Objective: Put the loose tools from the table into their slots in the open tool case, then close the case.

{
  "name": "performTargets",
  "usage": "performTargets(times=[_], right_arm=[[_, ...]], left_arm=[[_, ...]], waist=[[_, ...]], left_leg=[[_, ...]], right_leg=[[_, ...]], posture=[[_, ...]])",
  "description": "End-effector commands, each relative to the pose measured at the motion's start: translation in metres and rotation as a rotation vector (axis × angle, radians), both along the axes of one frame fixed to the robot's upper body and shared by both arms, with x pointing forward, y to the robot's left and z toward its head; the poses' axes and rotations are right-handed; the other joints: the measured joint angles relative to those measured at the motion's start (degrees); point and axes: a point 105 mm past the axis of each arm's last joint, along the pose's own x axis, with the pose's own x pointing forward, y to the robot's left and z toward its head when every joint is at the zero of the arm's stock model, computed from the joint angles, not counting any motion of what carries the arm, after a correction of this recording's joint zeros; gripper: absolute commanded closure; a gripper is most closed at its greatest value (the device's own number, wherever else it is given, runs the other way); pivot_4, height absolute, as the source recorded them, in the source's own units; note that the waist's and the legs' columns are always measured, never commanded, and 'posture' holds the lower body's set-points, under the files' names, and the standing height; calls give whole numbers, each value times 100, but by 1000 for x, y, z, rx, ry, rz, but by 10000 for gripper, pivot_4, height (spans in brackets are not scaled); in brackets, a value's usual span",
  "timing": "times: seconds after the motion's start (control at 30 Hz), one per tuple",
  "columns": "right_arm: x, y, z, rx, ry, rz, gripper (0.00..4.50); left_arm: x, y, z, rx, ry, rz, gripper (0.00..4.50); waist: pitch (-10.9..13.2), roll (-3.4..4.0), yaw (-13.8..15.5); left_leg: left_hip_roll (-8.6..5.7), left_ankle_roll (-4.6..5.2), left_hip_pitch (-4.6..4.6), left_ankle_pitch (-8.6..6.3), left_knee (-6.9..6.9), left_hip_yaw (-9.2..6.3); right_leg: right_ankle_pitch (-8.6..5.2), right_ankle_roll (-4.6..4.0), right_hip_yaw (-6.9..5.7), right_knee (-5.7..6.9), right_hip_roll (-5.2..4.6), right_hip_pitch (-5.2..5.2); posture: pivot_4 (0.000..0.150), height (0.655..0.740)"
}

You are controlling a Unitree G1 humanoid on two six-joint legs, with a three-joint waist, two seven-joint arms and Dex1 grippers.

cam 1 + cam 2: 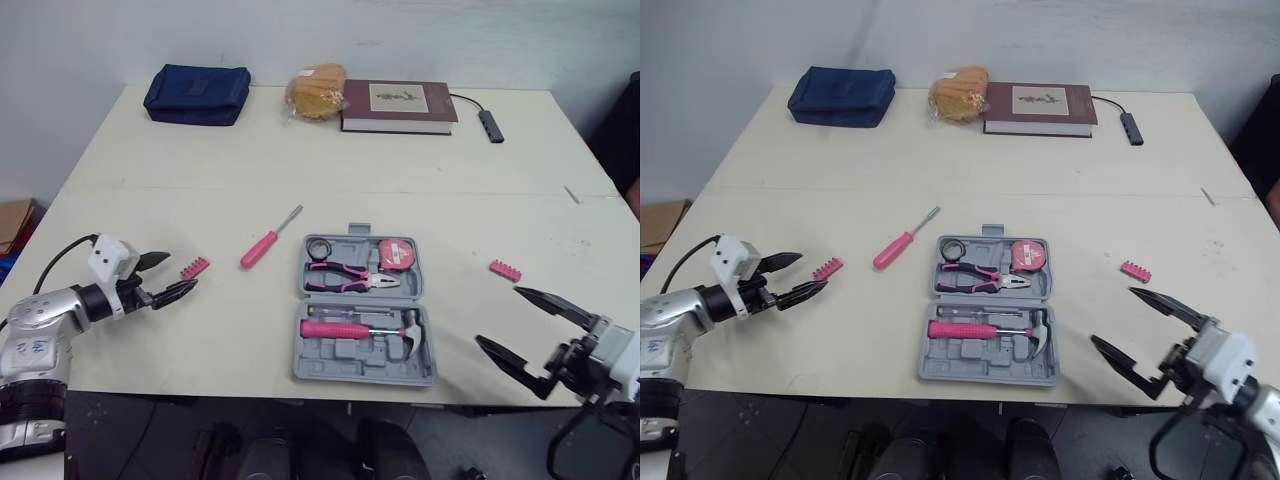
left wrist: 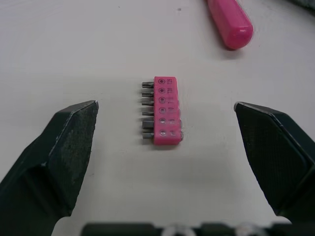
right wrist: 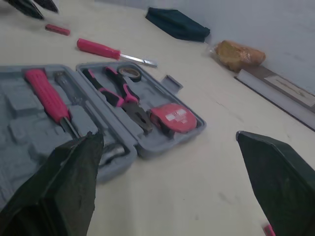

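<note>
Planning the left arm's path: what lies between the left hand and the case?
A pink bit holder just ahead of the left hand, then a pink screwdriver nearer the case, seen in both eye views.

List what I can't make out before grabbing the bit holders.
- Left bit holder: size markings too small to read, left wrist view.
- Right bit holder: cut off by the edge, right wrist view.
- Tool case: near corner hidden by right gripper fingers, right wrist view.

L end effector & R end effector both w/ fingers spread wide, arms low.
</note>
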Motion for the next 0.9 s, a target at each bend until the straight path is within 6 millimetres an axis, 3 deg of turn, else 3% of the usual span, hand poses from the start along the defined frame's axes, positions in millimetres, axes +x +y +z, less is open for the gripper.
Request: performTargets(times=[0.03,0.4,0.5,0.67,0.73,0.9], right_arm=[[-2,19,12,-8,-29,53,0],[3,35,24,-3,-43,63,0],[5,39,28,-5,-43,64,0],[8,43,33,-8,-44,64,0],[8,43,34,-10,-44,59,0],[9,43,36,-11,-44,46,0]], left_arm=[[5,-1,-2,10,-15,11,511],[15,-15,-14,5,15,-8,511],[16,-19,-17,-8,27,-19,8233],[17,-20,-25,0,62,-11,31361],[16,-20,-28,3,72,-13,38041],[15,-18,-27,14,61,-16,37994]], waist=[[2,-13,8],[-4,-33,14],[-4,-35,21],[-5,-34,14],[-5,-35,18],[-6,-36,15]], left_leg=[[-1,1,0,0,1,0],[0,2,-1,1,4,0],[-1,4,-1,2,6,0],[-2,5,-1,2,9,1],[-3,5,0,2,10,1],[-4,7,0,3,10,1]], right_leg=[[0,0,0,1,-1,0],[0,1,1,2,-4,-1],[0,0,1,6,-4,-1],[0,1,1,8,-4,-1],[0,1,1,7,-5,0],[0,1,1,7,-5,0]], posture=[[1500,7400],[1500,7400],[1500,7400],[1500,7400],[1500,7400],[1500,7400]])
